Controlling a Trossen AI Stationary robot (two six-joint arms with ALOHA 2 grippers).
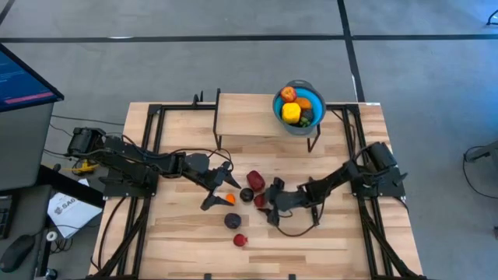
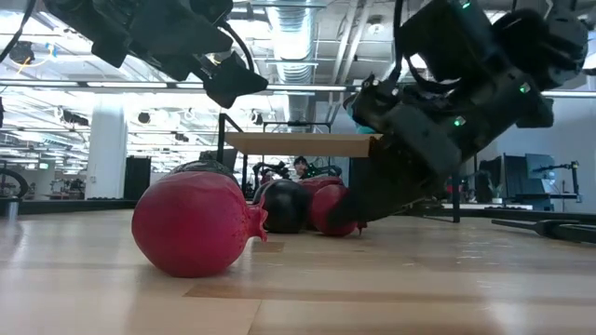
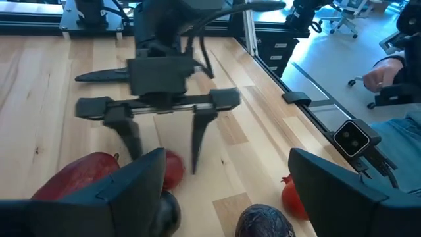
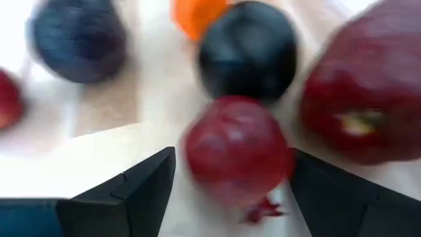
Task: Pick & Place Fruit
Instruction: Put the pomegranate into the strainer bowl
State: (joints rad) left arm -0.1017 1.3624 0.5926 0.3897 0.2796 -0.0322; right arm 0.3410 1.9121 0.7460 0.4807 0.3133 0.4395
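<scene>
Several small toy fruits lie on the wooden table's middle: a red apple (image 1: 255, 180), a dark one (image 1: 246, 194), a small red one (image 1: 261, 201), an orange one (image 1: 230, 199), a dark purple one (image 1: 232, 221) and a red pomegranate (image 1: 240, 240). My right gripper (image 4: 230, 191) is open and low over the table, its fingers on either side of the small red fruit (image 4: 237, 148) without plainly touching it. My left gripper (image 1: 218, 187) is open and raised just left of the cluster, near the orange fruit. The blue bowl (image 1: 298, 124) holds orange, yellow and dark fruits.
A low wooden shelf (image 1: 249, 117) stands at the table's far middle, and the blue bowl is on its right end. A black cable (image 1: 299, 230) loops on the table below my right gripper. A person's hand (image 3: 375, 76) shows beyond the table's edge.
</scene>
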